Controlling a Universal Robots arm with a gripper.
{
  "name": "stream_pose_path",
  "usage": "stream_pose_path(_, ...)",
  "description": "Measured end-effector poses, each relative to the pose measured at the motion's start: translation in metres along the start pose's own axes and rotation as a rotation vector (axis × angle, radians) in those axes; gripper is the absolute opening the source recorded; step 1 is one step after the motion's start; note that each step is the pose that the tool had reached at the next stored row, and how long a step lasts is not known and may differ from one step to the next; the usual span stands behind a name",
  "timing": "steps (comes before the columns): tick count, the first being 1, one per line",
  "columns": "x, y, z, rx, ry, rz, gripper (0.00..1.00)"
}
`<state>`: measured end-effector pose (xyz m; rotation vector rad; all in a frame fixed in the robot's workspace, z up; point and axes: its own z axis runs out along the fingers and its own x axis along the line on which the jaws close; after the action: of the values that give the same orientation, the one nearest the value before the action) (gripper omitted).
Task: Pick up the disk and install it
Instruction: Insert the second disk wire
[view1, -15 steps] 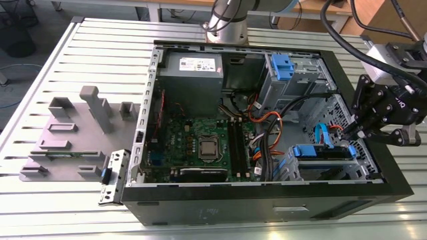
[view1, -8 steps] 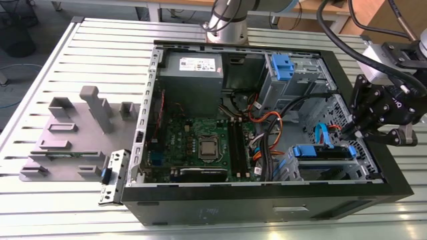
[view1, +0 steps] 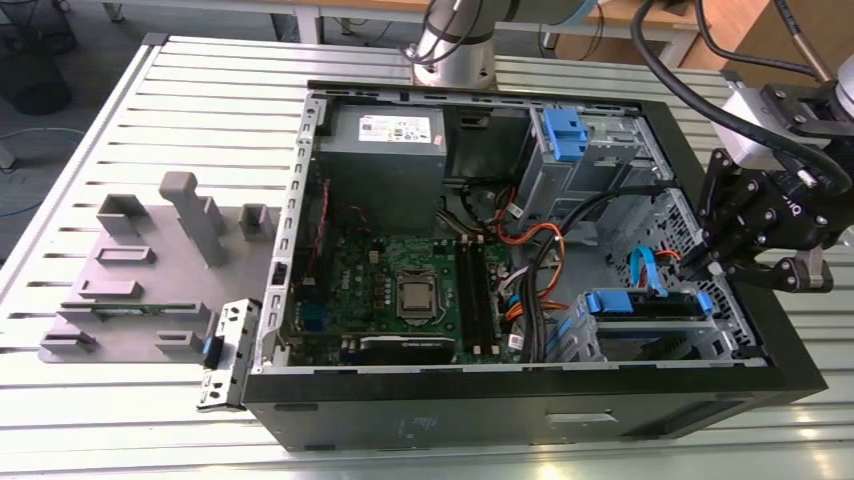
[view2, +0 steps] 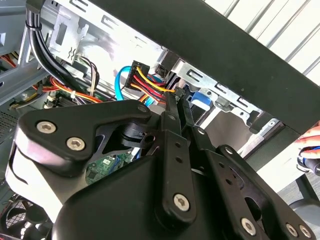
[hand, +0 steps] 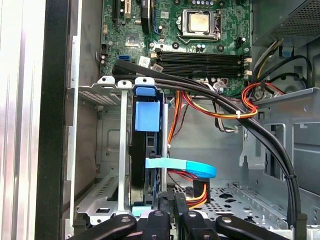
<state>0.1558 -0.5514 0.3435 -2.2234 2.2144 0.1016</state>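
The open computer case lay on its side on the slatted table. At the exterior view's right, the gripper hung over the drive bay, fingers pressed together. The disk stood edgewise in that bay, seemingly seated. Cable bundles and a blue ribbon crowded close beside it.

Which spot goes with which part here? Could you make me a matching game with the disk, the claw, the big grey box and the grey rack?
1 disk
2 claw
3 power-supply box
4 grey rack

A on the table, exterior view's left
B slotted in a metal bay
C case corner, by the arm's base
D at the case's wall, exterior view's right

Pairs: 1-B, 2-D, 3-C, 4-A
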Motion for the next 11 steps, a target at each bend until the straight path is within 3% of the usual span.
stream_pose_path(11, 0.0044, 0.0033, 0.0000, 0.0008, 0.0000, 0.000, 0.16)
